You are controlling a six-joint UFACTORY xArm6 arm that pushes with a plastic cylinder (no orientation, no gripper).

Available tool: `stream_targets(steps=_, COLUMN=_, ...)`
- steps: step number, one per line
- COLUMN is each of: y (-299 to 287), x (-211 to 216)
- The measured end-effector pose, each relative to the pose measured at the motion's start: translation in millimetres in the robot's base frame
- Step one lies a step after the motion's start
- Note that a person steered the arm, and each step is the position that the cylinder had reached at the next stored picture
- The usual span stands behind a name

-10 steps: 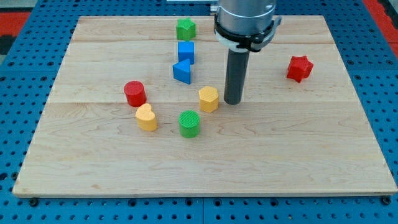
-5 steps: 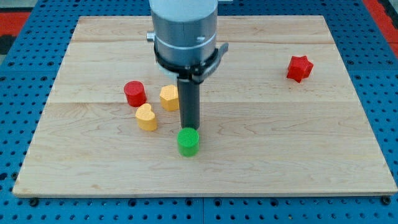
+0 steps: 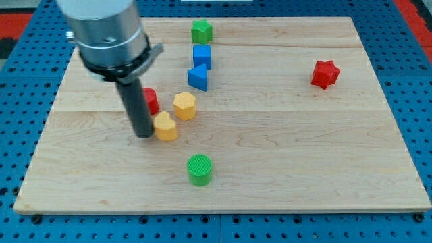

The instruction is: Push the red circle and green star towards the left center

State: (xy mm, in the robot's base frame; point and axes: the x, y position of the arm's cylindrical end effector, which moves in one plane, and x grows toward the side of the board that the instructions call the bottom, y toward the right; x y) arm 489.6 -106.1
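The red circle sits left of centre on the wooden board, partly hidden behind my rod. The green star stands near the view's top, middle. My tip rests on the board just below the red circle and touches the left side of the yellow heart.
A yellow hexagon lies right of the red circle. A blue square and a blue triangle stand below the green star. A green circle lies towards the view's bottom. A red star is at the right.
My tip has swept left, from beside the yellow hexagon to the yellow heart's left side. The yellow hexagon moved left and the green circle moved down. The blue blocks and green star show again.
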Motion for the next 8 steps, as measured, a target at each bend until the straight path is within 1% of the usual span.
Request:
stream_targets(steps=1, y=39.9, x=0.1)
stream_targets(steps=2, y=62.8, x=6.3)
stream_targets(steps=3, y=37.8, x=0.9)
stream_targets(steps=4, y=31.0, x=-28.7)
stream_targets(steps=6, y=34.4, x=-32.7)
stream_targets(steps=7, y=0.0, x=-33.9)
stream_targets(steps=8, y=9.4, x=-52.2)
